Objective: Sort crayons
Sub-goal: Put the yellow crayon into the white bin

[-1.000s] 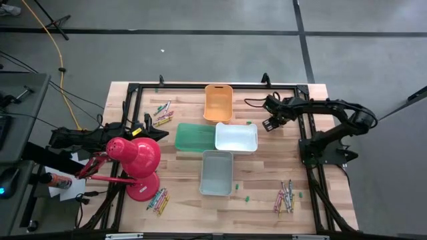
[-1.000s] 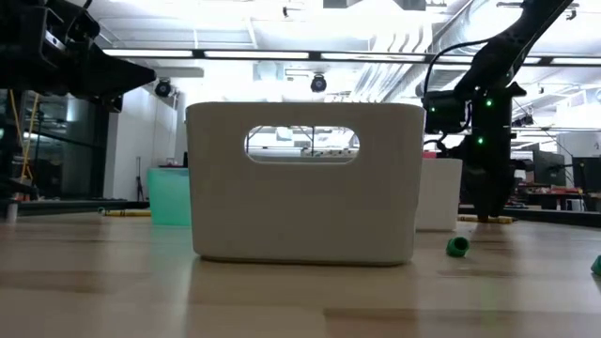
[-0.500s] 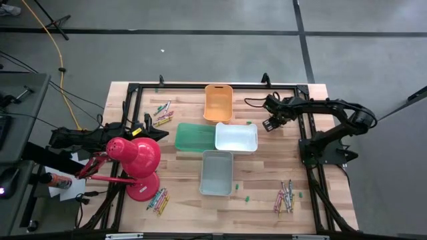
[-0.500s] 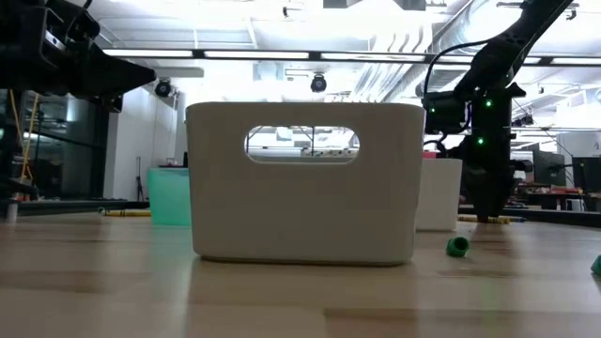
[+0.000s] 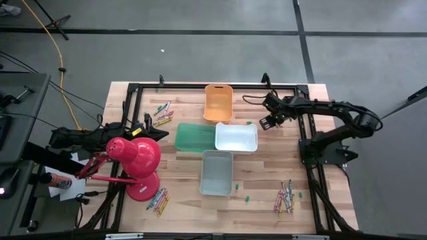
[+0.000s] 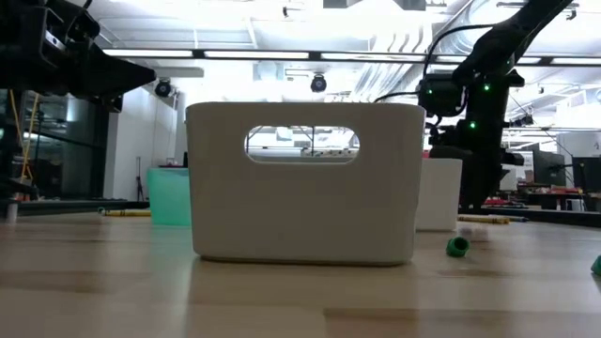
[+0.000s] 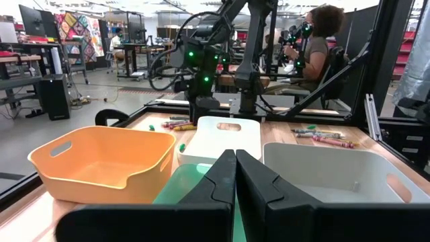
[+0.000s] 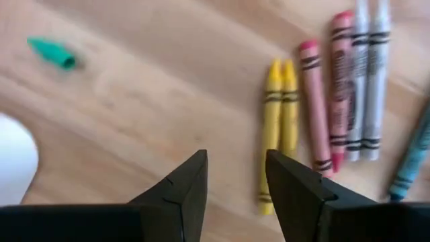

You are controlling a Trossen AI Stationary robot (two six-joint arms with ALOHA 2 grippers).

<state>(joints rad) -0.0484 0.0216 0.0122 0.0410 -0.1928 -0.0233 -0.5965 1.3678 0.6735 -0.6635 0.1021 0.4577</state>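
The right gripper [image 5: 266,123] hangs just right of the white bin [image 5: 236,137], off its far corner, with its jaws parted and nothing between them. Its wrist view looks down past the fingers [image 8: 180,188] on a small row of crayons [image 8: 326,111] lying side by side on the wood: two yellow, two red or pink, two grey and a blue-green one at the edge. A green crayon stub [image 8: 52,53] lies apart from them, nearer the white bin.

The left gripper [image 7: 235,176] waits clenched and empty, left of the white bin, beyond the green bin [image 5: 195,136].

Sorting appears barely begun. The orange bin [image 7: 101,161], the white bin and the grey bin [image 5: 217,172] show no crayons inside. Loose heaps remain near the back left, front left [image 5: 159,199] and front right [image 5: 285,197].
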